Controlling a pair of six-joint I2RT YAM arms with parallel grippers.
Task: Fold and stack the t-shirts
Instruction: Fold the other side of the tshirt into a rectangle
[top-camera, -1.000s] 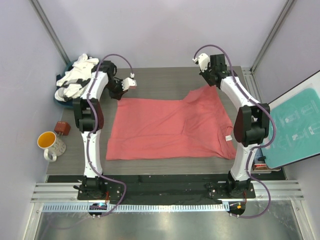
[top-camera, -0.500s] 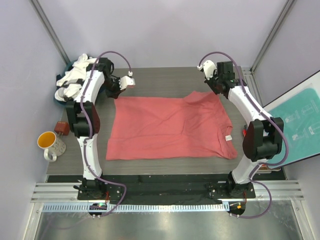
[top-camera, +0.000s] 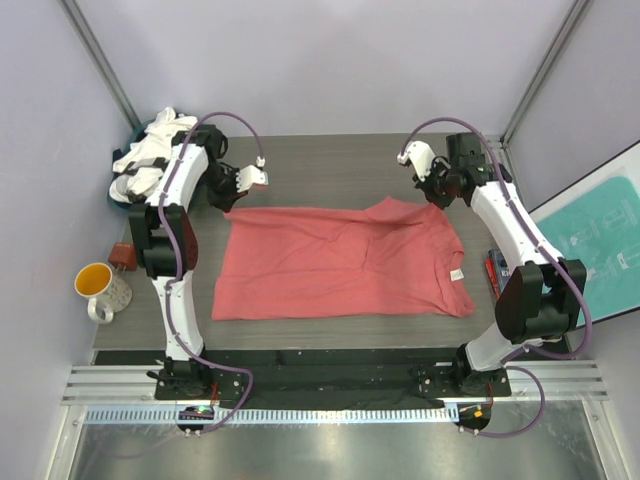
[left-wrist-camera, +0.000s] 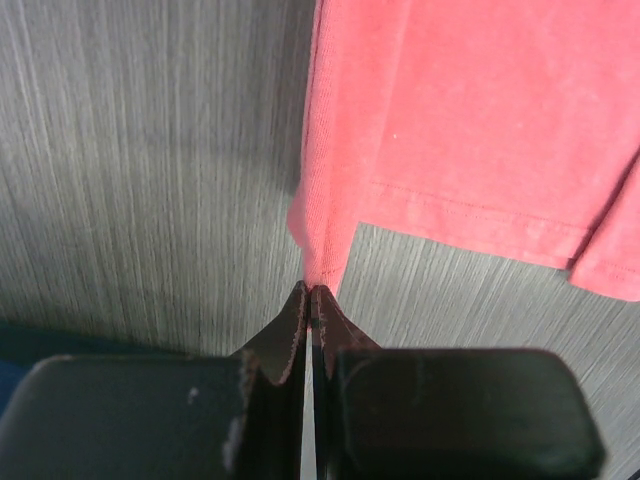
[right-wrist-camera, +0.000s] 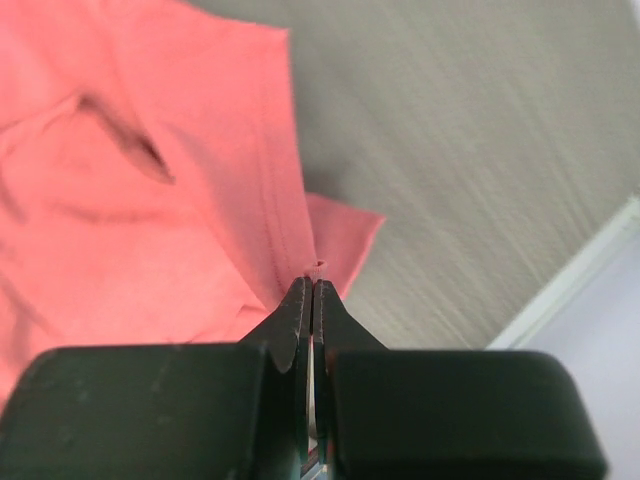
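A coral-red t-shirt (top-camera: 340, 262) lies spread across the grey table (top-camera: 330, 160), with its small white tag (top-camera: 456, 274) near the right hem. My left gripper (top-camera: 231, 205) is shut on the shirt's far left corner (left-wrist-camera: 325, 240), the cloth pinched at the fingertips (left-wrist-camera: 309, 291). My right gripper (top-camera: 436, 200) is shut on the far right corner, where a fold of hem (right-wrist-camera: 290, 215) runs into its closed tips (right-wrist-camera: 313, 284). More t-shirts, white ones (top-camera: 152, 155) in a dark blue basket, lie heaped at the table's far left corner.
An orange-lined mug (top-camera: 98, 287) and a small brown object (top-camera: 125, 255) sit at the table's left edge. A teal board (top-camera: 592, 245) leans at the right, with a red item (top-camera: 493, 275) beside the right arm. Metal frame posts stand at both far corners.
Both grippers have come toward the near side with the shirt's far edge. The right one also moved rightward, and the raised far right corner has come nearer, still held well up.
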